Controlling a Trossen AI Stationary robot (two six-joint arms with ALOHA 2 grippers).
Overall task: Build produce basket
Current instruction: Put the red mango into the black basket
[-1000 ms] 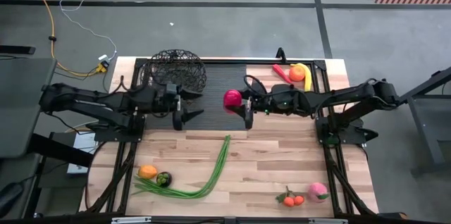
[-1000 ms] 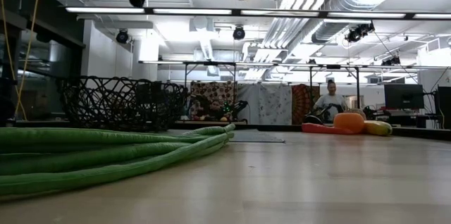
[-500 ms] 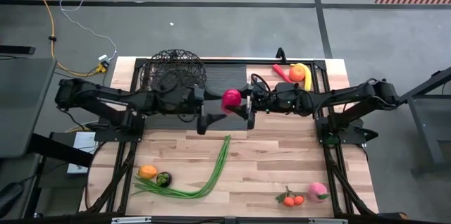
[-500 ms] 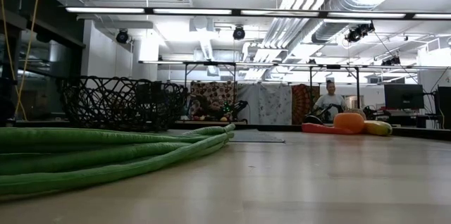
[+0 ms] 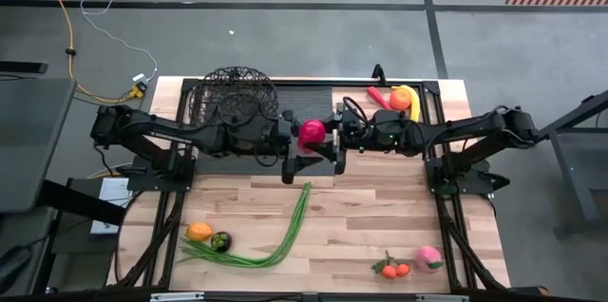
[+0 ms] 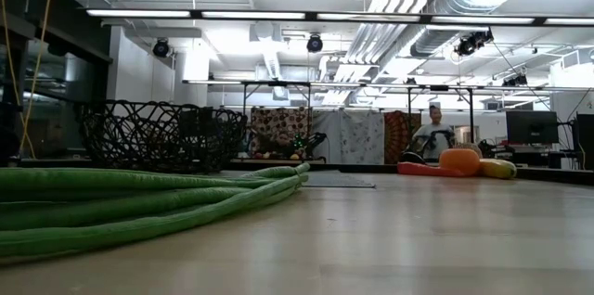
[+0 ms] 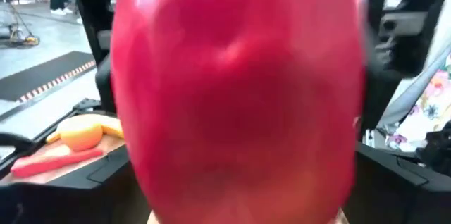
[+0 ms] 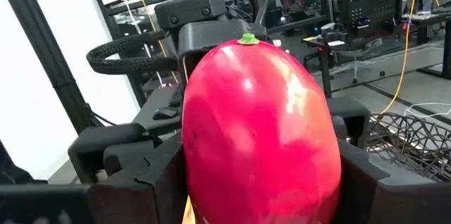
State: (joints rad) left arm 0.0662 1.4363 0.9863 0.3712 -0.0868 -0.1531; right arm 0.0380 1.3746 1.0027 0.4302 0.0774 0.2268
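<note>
Both arms meet over the middle of the wooden slatted worktop (image 5: 380, 217), above the black ribbed mat (image 5: 304, 103) at its far side. The right pincer (image 5: 332, 145) is clenched on a glossy red-pink oval fruit (image 5: 311, 133) and holds it up off the surface. The left pincer (image 5: 290, 155) sits right at the fruit's other side with its fingers spread wide around it; can't tell if they actually touch it yet. In the left wrist view the fruit fills nearly everything.

Room-wise, the near half of the worktop is mostly bare wood, except for the long green stalks (image 5: 275, 235) curving from the middle toward the near left corner. Next to their near end sit a small orange fruit (image 5: 199, 232) and a dark green round fruit (image 5: 220, 240). In the near right corner are two tiny oranges (image 5: 396, 269) and a pink round fruit (image 5: 428, 258), well apart from the arms.

In the far right corner a yellow banana (image 5: 410, 98), an orange (image 5: 399, 101) and a long red pepper (image 5: 380, 98) lie bunched together.

The round black wire-mesh basket (image 5: 233, 98) stands at the far left, just behind the left arm; can't make out anything inside it.
</note>
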